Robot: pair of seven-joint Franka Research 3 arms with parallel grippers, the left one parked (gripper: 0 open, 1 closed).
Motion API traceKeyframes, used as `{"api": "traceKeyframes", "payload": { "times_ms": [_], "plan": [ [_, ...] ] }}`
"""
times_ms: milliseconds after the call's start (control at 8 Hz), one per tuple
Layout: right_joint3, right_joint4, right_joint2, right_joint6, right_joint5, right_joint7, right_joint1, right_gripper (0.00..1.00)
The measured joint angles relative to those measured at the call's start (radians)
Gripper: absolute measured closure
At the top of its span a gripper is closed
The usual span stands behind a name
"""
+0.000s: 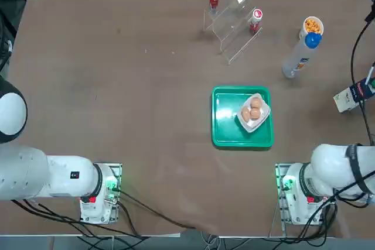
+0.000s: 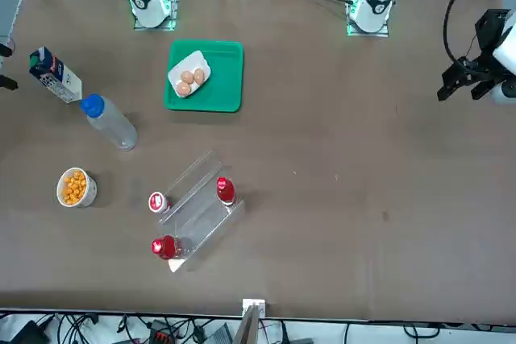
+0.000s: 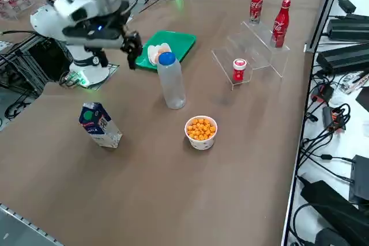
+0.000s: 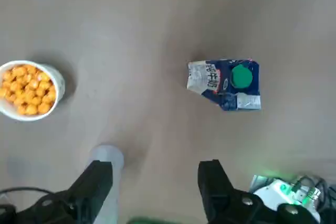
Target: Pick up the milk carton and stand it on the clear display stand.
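The milk carton (image 3: 100,125) stands upright near the table's right edge, white and dark blue with a green cap on its gabled top (image 4: 226,84); it also shows in the top view (image 1: 353,95) and the front view (image 2: 55,75). My right gripper (image 4: 155,182) hangs open in the air well above the table, between the carton and the blue-capped bottle (image 3: 171,82), holding nothing (image 3: 134,53). The carton lies ahead of the fingertips, apart from them. The clear display stand (image 1: 231,24) sits at the far side of the table (image 3: 253,44), carrying two red cola bottles and a small red can.
A green tray (image 1: 225,139) with a dish of eggs lies mid-table. A cup of orange snacks (image 3: 200,132) stands near the bottle. The cola bottles (image 3: 256,1) and the can (image 3: 239,69) take up part of the stand's steps.
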Motion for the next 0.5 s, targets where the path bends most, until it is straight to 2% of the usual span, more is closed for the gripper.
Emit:
{"api": "traceKeyframes", "payload": {
  "times_ms": [500],
  "plan": [
    [-0.001, -0.197, -0.068, 0.148, 0.0, 0.003, -0.128, 0.0]
  ]
}}
